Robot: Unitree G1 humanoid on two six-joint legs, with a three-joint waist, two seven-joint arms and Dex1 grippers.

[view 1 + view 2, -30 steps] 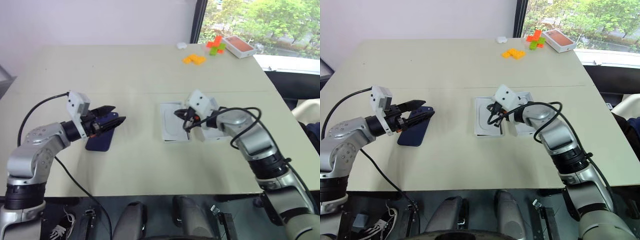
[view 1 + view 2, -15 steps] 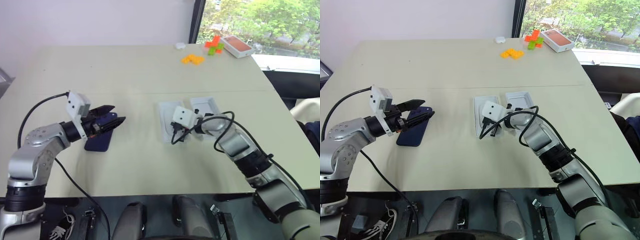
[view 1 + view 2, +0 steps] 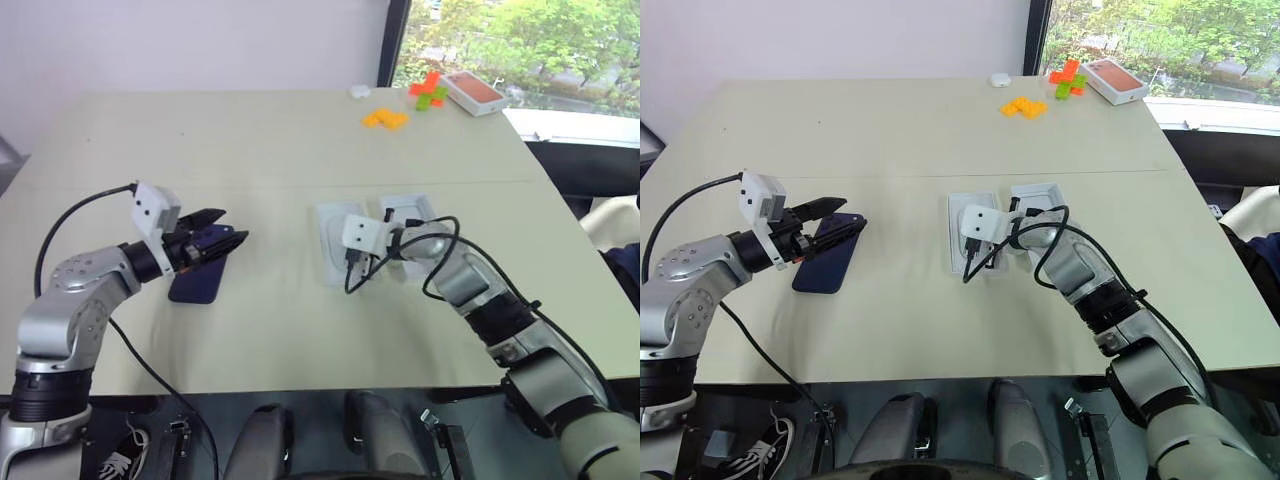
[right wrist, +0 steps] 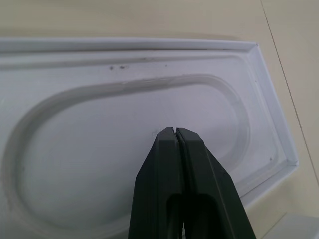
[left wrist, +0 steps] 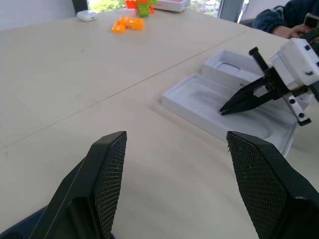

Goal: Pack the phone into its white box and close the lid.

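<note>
Beige table (image 3: 250,140), window (image 3: 500,30) beyond

The insert (image 3: 970,235) lies under the right gripper (image 3: 971,268), the box (image 3: 1040,203) just beside it. The phone (image 3: 826,264) lies below the left gripper (image 3: 840,222).

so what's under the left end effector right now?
The phone lies flat on the table beneath the open left end effector. Its far end is covered by the fingers; they do not touch it.
</note>
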